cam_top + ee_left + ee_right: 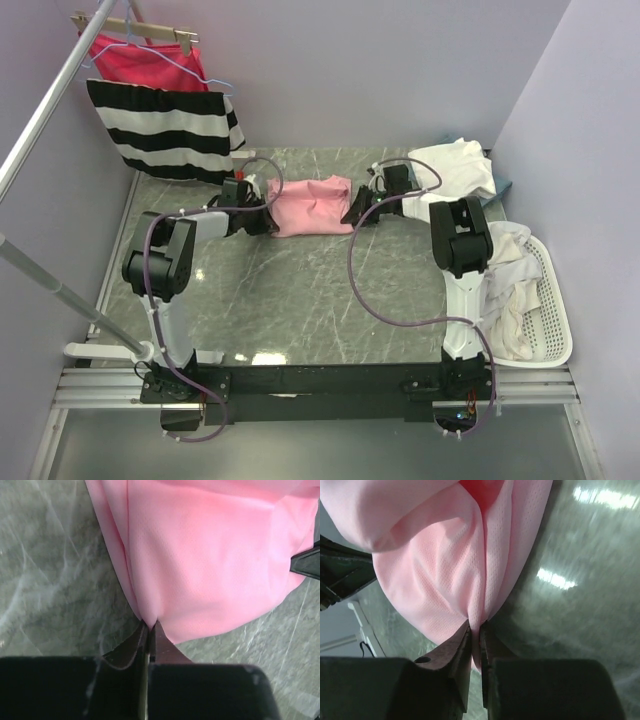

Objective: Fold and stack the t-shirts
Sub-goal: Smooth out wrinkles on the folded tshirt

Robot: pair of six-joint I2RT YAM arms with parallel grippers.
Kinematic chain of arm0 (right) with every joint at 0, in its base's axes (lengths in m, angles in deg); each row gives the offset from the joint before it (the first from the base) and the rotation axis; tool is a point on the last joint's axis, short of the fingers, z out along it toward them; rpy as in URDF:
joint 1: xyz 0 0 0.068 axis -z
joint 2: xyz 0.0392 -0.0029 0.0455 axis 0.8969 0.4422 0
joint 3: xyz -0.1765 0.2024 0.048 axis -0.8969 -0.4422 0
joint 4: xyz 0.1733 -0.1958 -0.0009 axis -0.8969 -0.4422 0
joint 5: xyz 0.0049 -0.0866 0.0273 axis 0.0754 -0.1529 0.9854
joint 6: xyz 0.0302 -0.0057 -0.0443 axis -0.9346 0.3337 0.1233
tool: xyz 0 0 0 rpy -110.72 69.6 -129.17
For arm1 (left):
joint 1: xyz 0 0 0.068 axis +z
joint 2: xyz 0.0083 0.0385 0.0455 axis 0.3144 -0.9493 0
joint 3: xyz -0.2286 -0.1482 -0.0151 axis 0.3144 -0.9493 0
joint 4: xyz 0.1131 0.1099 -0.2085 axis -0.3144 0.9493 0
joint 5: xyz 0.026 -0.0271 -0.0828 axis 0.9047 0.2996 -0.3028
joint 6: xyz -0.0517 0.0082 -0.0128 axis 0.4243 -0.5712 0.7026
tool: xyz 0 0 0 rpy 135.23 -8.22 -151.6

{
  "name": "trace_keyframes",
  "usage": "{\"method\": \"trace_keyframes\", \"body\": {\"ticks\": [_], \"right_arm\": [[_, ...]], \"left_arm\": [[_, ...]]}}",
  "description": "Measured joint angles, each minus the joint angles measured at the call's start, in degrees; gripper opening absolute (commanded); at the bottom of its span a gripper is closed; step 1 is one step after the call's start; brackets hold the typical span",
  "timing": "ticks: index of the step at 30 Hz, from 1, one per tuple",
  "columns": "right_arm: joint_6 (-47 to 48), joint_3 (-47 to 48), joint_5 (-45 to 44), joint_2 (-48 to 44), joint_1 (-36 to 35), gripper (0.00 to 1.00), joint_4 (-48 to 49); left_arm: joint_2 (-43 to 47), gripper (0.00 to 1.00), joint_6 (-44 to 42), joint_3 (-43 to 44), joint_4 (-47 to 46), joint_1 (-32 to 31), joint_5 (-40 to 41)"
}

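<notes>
A light pink t-shirt (312, 204) lies bunched at the far middle of the marble table (290, 300). My left gripper (268, 214) is shut on its left edge; in the left wrist view the pink cloth (210, 555) is pinched between the closed fingertips of my left gripper (149, 626). My right gripper (354, 212) is shut on its right edge, and the pink cloth (450, 575) runs down between the fingertips of my right gripper (476, 628). Cream-white t-shirts (455, 168) are piled at the far right, over something blue.
A black-and-white striped garment (165, 128) and a magenta-red one (140, 62) hang on a rack at the far left. A white basket (545, 305) with pale cloth (505, 270) sits at the right edge. Metal rack poles (50, 110) cross the left side.
</notes>
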Motion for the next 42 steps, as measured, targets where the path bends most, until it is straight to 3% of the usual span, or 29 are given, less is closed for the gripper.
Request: {"method": "trace_keyframes", "body": {"ticks": [11, 14, 15, 16, 17, 18, 21, 23, 29, 34, 42], "right_arm": [[-1.33, -29.14, -0.57, -20.35, -1.09, 0.17, 4.50], [-1.64, -34.23, -1.62, -25.29, -1.99, 0.30, 4.55], [-1.86, -35.89, -2.25, -26.95, -2.40, 0.47, 4.52], [-2.14, -37.55, -3.06, -28.63, -2.91, 0.51, 4.44], [-2.51, -39.06, -3.87, -30.34, -3.43, 0.54, 4.02], [-2.71, -40.28, -4.81, -32.06, -3.87, 0.63, 3.58], [-2.49, -42.03, -8.98, -37.46, -4.87, 0.70, 0.90], [-1.70, -41.99, -12.57, -41.00, -5.05, 0.72, -0.79], [2.43, -37.75, -22.21, -45.90, -5.03, 0.74, -3.13], [5.81, -31.19, -26.12, -40.28, -5.01, 0.74, -2.14], [8.46, -24.65, -27.06, -31.28, -5.01, 0.73, -1.57]], "left_arm": [[11.28, 0.01, 1.57, -12.83, 4.02, -2.80, -1.25], [14.38, 0.05, 2.08, -15.37, 6.45, -4.87, -0.92], [15.58, 0.27, 2.51, -16.35, 7.04, -5.51, -0.79], [17.03, 0.38, 2.82, -17.64, 7.56, -6.14, -0.61], [18.71, 0.42, 3.15, -18.91, 8.35, -6.80, -0.24], [20.06, 0.54, 3.32, -19.91, 9.05, -7.26, 0.04], [25.27, 0.92, 4.00, -22.82, 11.43, -8.37, 1.73], [27.82, 1.00, 4.02, -22.91, 13.22, -8.50, 3.78], [29.46, 0.99, 2.34, -18.64, 13.60, -8.33, 11.93], [25.24, 0.99, 0.17, -13.97, 8.11, -8.15, 14.60], [19.61, 0.99, -2.40, -13.42, 0.33, -7.76, 13.79]]}}
